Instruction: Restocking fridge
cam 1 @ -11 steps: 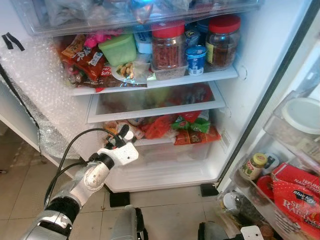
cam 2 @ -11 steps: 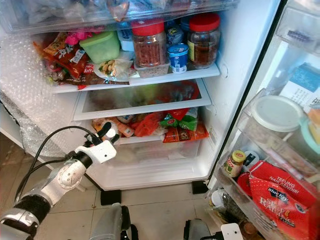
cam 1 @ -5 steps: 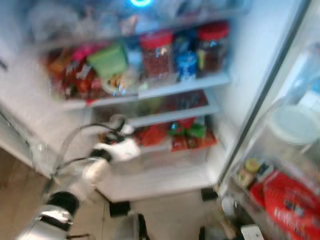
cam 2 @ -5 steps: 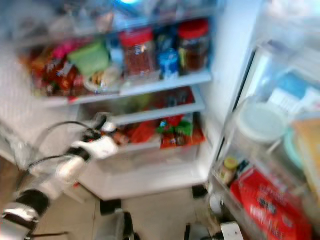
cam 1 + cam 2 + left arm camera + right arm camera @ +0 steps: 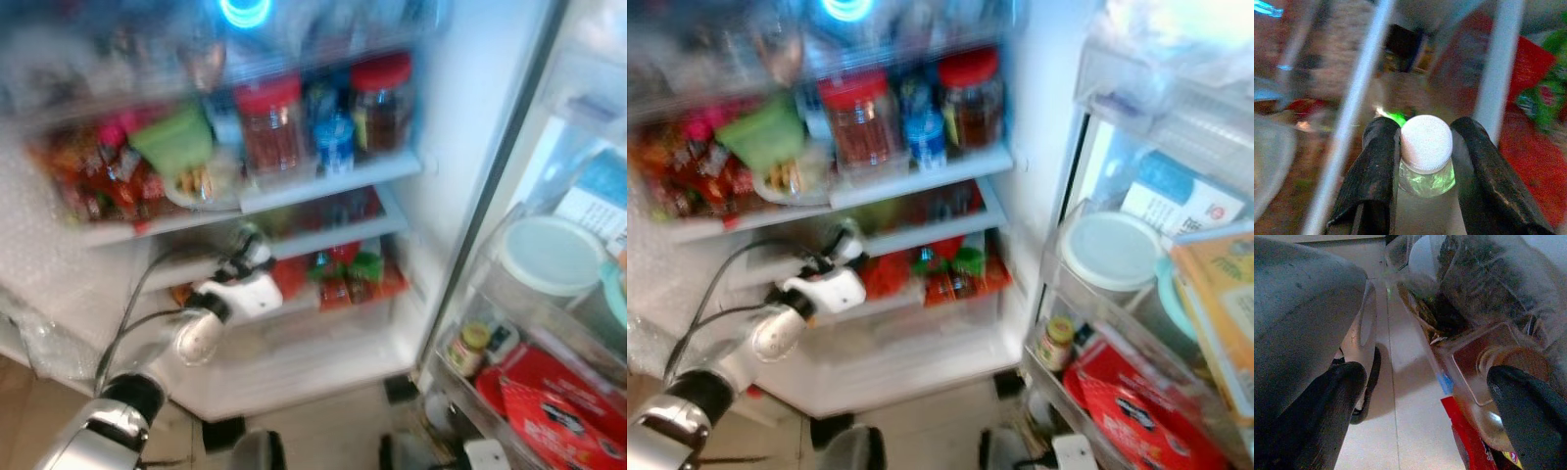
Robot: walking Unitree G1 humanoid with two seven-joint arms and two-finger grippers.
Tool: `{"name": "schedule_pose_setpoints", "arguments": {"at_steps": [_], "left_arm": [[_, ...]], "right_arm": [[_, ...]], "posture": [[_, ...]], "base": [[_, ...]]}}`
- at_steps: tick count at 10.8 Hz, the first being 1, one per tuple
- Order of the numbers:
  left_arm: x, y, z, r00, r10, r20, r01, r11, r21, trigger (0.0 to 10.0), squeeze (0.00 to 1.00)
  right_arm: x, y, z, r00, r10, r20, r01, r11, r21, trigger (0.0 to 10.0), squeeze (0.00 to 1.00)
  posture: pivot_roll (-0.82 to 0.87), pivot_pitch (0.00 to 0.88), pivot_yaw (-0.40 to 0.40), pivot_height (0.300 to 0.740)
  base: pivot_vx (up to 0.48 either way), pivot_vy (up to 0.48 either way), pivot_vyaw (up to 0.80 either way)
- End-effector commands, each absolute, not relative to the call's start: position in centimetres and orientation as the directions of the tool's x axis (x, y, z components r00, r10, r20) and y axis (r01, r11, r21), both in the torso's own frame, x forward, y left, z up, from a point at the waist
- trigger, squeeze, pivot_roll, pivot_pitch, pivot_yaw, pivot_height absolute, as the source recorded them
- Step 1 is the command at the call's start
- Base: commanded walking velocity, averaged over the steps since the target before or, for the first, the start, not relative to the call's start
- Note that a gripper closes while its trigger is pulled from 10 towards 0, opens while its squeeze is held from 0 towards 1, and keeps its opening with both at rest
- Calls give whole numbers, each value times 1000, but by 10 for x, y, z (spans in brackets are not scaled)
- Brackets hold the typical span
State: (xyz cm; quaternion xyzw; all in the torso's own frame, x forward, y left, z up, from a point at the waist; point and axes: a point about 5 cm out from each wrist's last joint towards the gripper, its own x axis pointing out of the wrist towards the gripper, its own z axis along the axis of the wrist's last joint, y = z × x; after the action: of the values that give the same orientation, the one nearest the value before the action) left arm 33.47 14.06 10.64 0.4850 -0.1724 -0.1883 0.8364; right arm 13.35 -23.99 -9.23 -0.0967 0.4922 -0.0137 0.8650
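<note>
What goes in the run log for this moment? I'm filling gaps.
left tool: shut on bottle, at lower fridge shelf | right tool: open, idle, low by door bins | head views blurred

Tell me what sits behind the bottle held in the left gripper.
Behind the white-capped bottle clamped in the left gripper lie red snack packets and a green one past the white shelf edges. Blur and the bottle itself hide anything farther back.

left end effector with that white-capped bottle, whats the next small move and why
Probably ease the left end effector forward toward the shelf gap in the fridge. Its fingers are shut on the white-capped bottle, held in front of the shelves near the red packets, not yet set down. The blurred head views suggest going slowly.
</note>
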Motion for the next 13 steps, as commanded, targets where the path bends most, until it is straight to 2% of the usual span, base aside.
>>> {"name": "schedule_pose_setpoints", "arguments": {"at_steps": [1, 3, 7, 11, 13], "left_arm": [[334, 159, 101, 896, -439, 69, 143, 431, 891, 10000, 0], [334, 161, 99, 900, -433, 49, 154, 419, 895, 10000, 0], [336, 179, 87, 918, -391, -66, 205, 325, 923, 10000, 0], [350, 203, 88, 962, -230, -145, 187, 173, 967, 10000, 0], [354, 202, 88, 970, -193, -151, 180, 145, 973, 10000, 0]], "right_arm": [[132, -230, -95, 506, -86, -858, -92, 984, -153, 10000, 0], [132, -230, -95, 505, -83, -859, -90, 985, -148, 10000, 0], [133, -229, -95, 509, -80, -857, -87, 986, -144, 10000, 0], [134, -232, -94, 512, -87, -854, -82, 985, -150, 10000, 0], [133, -233, -94, 513, -92, -853, -81, 985, -155, 10000, 0]], "posture": [[-20, 103, 115, 631], [-19, 106, 117, 631], [-24, 107, 119, 631], [-31, 109, 111, 631], [-37, 113, 108, 631]], "base": [[251, 0, 0], [126, 0, 0], [0, 0, 0], [0, 0, 0], [0, 0, 0]]}}
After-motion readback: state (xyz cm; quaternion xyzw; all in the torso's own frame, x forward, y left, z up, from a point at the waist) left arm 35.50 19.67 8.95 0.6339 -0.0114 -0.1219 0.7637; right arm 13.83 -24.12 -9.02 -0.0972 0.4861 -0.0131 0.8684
